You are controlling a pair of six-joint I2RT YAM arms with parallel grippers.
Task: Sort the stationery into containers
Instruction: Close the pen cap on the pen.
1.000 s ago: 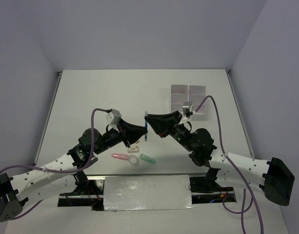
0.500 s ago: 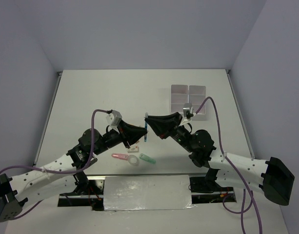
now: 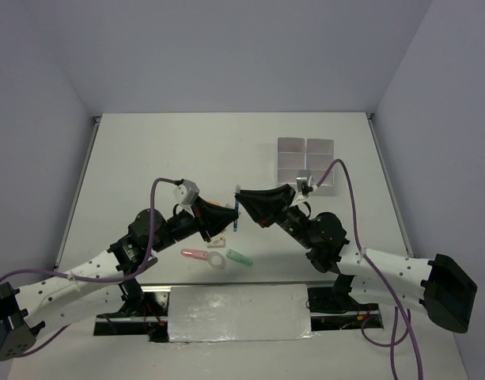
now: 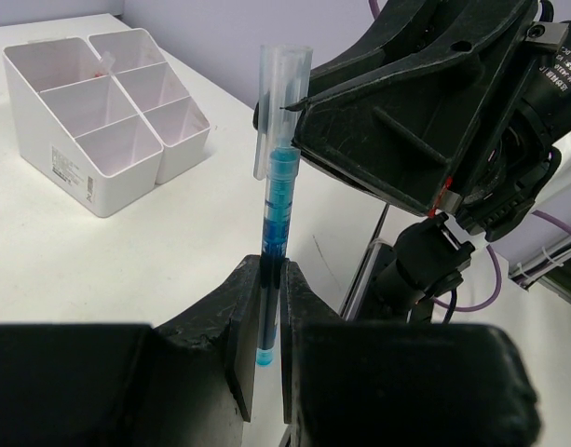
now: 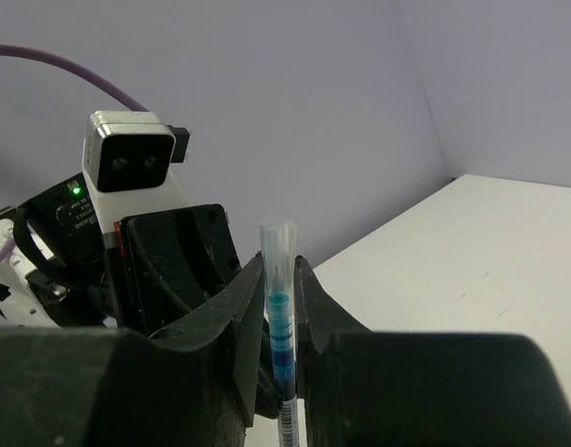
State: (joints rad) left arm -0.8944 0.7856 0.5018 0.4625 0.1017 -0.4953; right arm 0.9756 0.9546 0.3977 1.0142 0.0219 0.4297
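Left wrist view: gripping the blue pen [image 4: 274,205] upright by its lower end in the left gripper [image 4: 269,279] above mid-table, the right gripper [image 5: 278,279] set narrowly about its capped top, holding it too, the containers [image 4: 99,172] lying nearer the right arm.

From above, the pen [image 3: 238,220] is a thin blue sliver, its top showing at the right gripper's fingertips. In the right wrist view its lower end runs off the bottom edge; in the left wrist view its tip sinks between the fingers of the left gripper [image 4: 268,284]. A wrist camera [image 3: 305,176] hides the near edge of the containers [image 3: 305,148]
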